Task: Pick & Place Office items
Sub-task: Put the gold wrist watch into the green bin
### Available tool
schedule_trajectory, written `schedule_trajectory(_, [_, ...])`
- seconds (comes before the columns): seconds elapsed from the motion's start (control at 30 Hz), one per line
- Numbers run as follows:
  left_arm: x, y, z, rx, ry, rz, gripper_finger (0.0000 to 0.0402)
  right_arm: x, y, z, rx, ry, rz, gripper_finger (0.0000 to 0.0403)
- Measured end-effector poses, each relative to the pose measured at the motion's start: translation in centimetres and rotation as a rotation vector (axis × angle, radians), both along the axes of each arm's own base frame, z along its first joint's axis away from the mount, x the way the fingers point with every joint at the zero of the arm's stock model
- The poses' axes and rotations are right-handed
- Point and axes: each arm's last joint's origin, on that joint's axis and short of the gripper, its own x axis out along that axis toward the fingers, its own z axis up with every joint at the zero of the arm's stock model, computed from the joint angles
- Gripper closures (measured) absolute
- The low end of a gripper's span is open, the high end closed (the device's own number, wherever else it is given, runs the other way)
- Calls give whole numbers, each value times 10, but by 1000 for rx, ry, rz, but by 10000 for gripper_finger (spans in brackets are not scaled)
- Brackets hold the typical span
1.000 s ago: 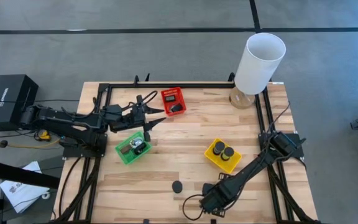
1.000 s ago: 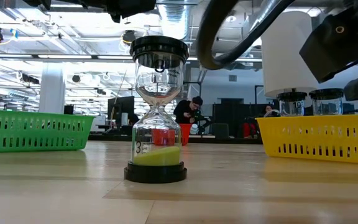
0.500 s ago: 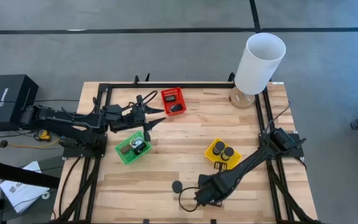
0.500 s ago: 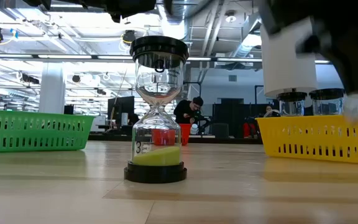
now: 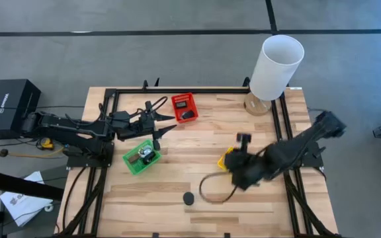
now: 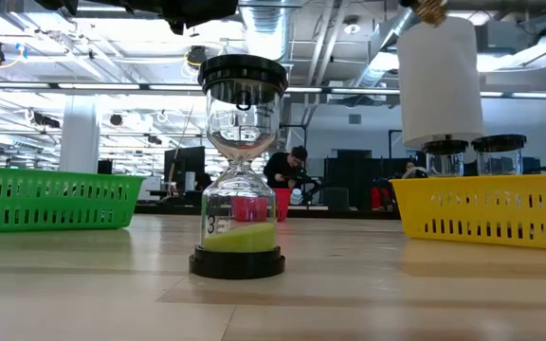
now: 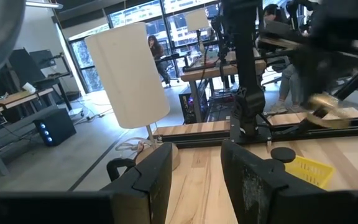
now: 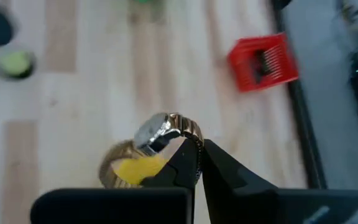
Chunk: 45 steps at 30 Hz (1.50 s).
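Observation:
My right gripper (image 8: 197,155) is shut on a gold-banded wristwatch (image 8: 160,134) with a silver face. It is high above the yellow basket (image 5: 226,158); in the high view the gripper (image 5: 238,172) is blurred. The watch shows at the top of the low view (image 6: 430,9). An hourglass (image 6: 242,170) with yellow-green sand stands on its black base near the table's front; from above it shows as a black disc (image 5: 188,198). My left gripper (image 5: 159,127) hangs open and empty between the red basket (image 5: 183,106) and the green basket (image 5: 139,158). My right gripper pinches the watch's gold band beside the silver case (image 8: 184,135) between its two fingertips. The fingers slant down toward the table's left. The watch is lifted clear, its band loop hanging beyond the fingertips above the yellow basket.
The yellow basket (image 6: 486,208) holds two black-topped hourglasses (image 6: 444,148). The red basket holds a black item (image 5: 188,115); the green one holds a silver and black item (image 5: 147,156). A tall white cylinder lamp (image 5: 276,66) stands at the far right corner. A cable loop (image 5: 215,188) hangs under my right arm.
My right gripper has risen from the table's near edge and swung toward the far side, to above the yellow basket, carrying the watch up clear of the table. The arm has left the low view upward.

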Motion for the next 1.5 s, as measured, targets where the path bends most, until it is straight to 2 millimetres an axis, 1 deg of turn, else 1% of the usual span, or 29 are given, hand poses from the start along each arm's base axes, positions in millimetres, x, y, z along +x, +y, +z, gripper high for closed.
schedule_trajectory(0.1, [0, 0, 0, 0, 0, 0, 270, -16, -27, 4, -21, -94, -14, 397])
schedule_trajectory(0.17, [0, 0, 0, 0, 1, 0, 270, -24, -48, -1, -26, -146, -20, 397])
schedule_trajectory(0.23, [0, 0, 0, 0, 0, 0, 270, -27, -70, -9, -19, -227, -51, 397])
schedule_trajectory(0.37, [0, 0, 0, -2, 0, 0, 270, -26, -109, -27, 40, -457, -150, 396])
schedule_trajectory(0.43, [0, 0, 0, -3, 0, 0, 270, -22, -122, -39, 76, -589, -216, 396])
schedule_trajectory(0.5, [0, 0, 0, -3, 0, 0, 270, -18, -133, -54, 84, -665, -259, 395])
schedule_trajectory(0.63, [0, 0, -3, -2, 6, 0, 270, -8, -142, -81, 23, -653, -262, 397])
schedule_trajectory(0.77, [0, 0, -15, -2, 43, 1, 270, 4, -145, -88, -4, -663, -263, 396])
schedule_trajectory(0.83, [1, 0, -21, -6, 71, 0, 268, 9, -149, -87, -45, -689, -242, 394])
schedule_trajectory(0.93, [6, 0, -26, -55, 77, 2, 257, 14, -155, -77, -65, -800, -251, 392])
schedule_trajectory(1.0, [11, 0, -33, -81, 102, 3, 247, 18, -159, -74, -44, -864, -246, 392])
schedule_trajectory(1.1, [19, 0, -43, -98, 136, 16, 230, 25, -167, -73, 12, -932, -174, 391])
schedule_trajectory(1.23, [30, 1, -52, -100, 108, 53, 207, 37, -177, -75, 76, -1024, -65, 391])
schedule_trajectory(1.37, [39, 4, -57, -91, 76, 57, 187, 57, -186, -77, 120, -1015, 37, 391])
schedule_trajectory(1.5, [41, 7, -61, -90, 83, 69, 176, 76, -188, -76, 146, -976, 181, 392])
